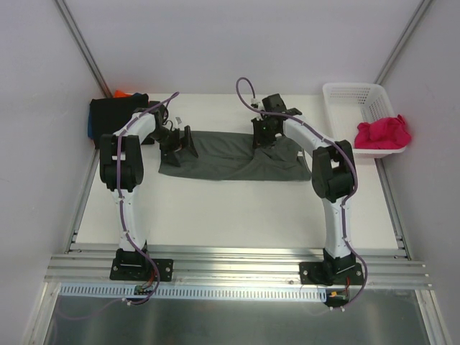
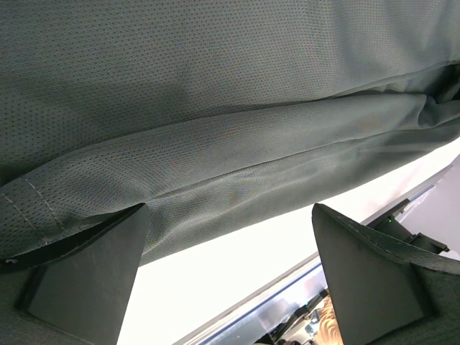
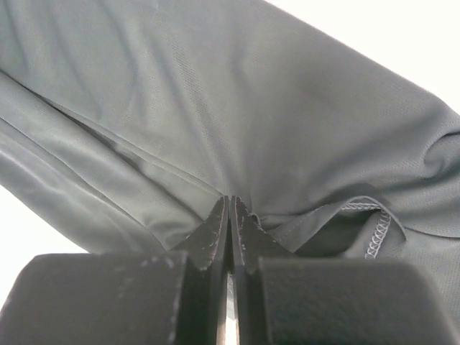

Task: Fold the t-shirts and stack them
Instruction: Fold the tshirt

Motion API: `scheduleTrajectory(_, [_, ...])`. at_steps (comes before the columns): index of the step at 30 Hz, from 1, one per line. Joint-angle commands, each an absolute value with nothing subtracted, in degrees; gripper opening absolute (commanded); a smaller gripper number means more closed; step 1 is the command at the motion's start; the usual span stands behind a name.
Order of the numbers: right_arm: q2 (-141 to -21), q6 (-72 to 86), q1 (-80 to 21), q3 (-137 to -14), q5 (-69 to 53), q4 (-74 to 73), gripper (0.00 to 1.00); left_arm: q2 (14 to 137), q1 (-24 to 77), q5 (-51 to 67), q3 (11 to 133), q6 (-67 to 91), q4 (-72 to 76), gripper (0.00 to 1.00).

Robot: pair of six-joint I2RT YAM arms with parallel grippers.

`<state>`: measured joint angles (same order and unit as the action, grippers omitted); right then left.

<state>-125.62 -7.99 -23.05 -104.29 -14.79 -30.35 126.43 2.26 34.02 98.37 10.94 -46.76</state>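
Across the upper middle of the top view, the dark grey t-shirt [image 1: 230,154] lies on the white table [image 1: 237,215] as a long, creased band running left to right. Its lower edge bulges unevenly toward the bottom of the frame.

The left gripper [image 1: 178,149] sits at the band's left end with its jaws wide apart. In the left wrist view the two fingers of this gripper [image 2: 230,212] frame the lower corners. The grey mesh cloth [image 2: 215,108] fills the upper frame, a stitched hem lies against the left finger [image 2: 93,280], and bare table [image 2: 237,259] shows between the fingers.

The right gripper [image 1: 262,141] rests on the band's upper edge, right of centre. In the right wrist view its fingers [image 3: 230,205] are pressed together, pinching the shirt [image 3: 251,108] at their tips. Creases run into that point, and a curled, stitched hem [image 3: 374,230] lies just to the right of it.

At the upper left of the top view, a stack of folded shirts [image 1: 115,118] sits at the table's corner, black on top, with a blue edge at its left side and orange [image 1: 122,93] showing behind. At the upper right, a magenta-pink t-shirt [image 1: 384,133] is bunched in the near end of a white lattice basket [image 1: 352,93].
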Motion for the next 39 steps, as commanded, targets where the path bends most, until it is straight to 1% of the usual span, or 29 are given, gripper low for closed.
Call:
scheduleTrajectory(1, [-125.2, -8.8, -23.2, -107.5, -13.0, -29.5, 0.01, 123.6, 2.1, 32.5, 97.4, 10.4, -47.4, 0.99])
scheduleTrajectory(12, [-122.2, -11.8, -20.2, -104.9, -6.4, -30.5, 0.01, 119.4, 0.9, 30.9, 95.4, 9.4, -47.7, 0.99])
scheduleTrajectory(18, [-120.3, -12.0, -19.4, -101.2, -6.0, -29.7, 0.01, 116.9, 0.9, 29.4, 93.5, 9.4, -47.6, 0.99])
scheduleTrajectory(19, [-120.3, -12.0, -19.6, -101.2, -6.1, -29.7, 0.02, 116.7, 0.9, 29.3, 93.3, 9.3, -47.7, 0.99])
scheduleTrajectory(20, [-120.5, -11.9, -19.9, -101.1, -6.5, -29.6, 0.07, 116.6, 0.9, 29.2, 93.2, 9.3, -47.6, 0.99])
scheduleTrajectory(21, [-120.4, -11.9, -20.0, -101.2, -6.8, -29.4, 0.08, 116.5, 0.9, 29.3, 93.1, 9.1, -47.6, 0.99])
scheduleTrajectory(25, [-119.3, -11.7, -20.5, -101.3, -5.8, -29.2, 0.36, 116.2, 0.9, 28.9, 92.5, 9.1, -47.6, 0.99])
scheduleTrajectory(27, [-118.7, -11.7, -20.5, -100.7, -5.8, -29.2, 0.40, 116.2, 0.9, 28.9, 92.5, 9.1, -47.6, 0.99])
scheduleTrajectory(28, [-118.2, -11.6, -20.5, -100.3, -5.6, -29.2, 0.46, 116.2, 0.9, 28.9, 92.4, 9.1, -47.6, 0.99])
scheduleTrajectory(30, [-116.9, -11.5, -20.5, -98.7, -5.4, -28.9, 0.48, 116.0, 0.9, 28.8, 92.5, 9.1, -47.7, 0.99])
scheduleTrajectory(36, [-114.4, -11.6, -20.6, -95.8, -6.6, -28.7, 0.48, 114.5, 0.7, 25.3, 93.3, 9.0, -47.5, 0.98])
scheduleTrajectory(39, [-113.6, -11.5, -20.6, -94.1, -7.1, -28.4, 0.46, 115.0, 0.4, 24.4, 95.5, 8.1, -47.6, 0.98])
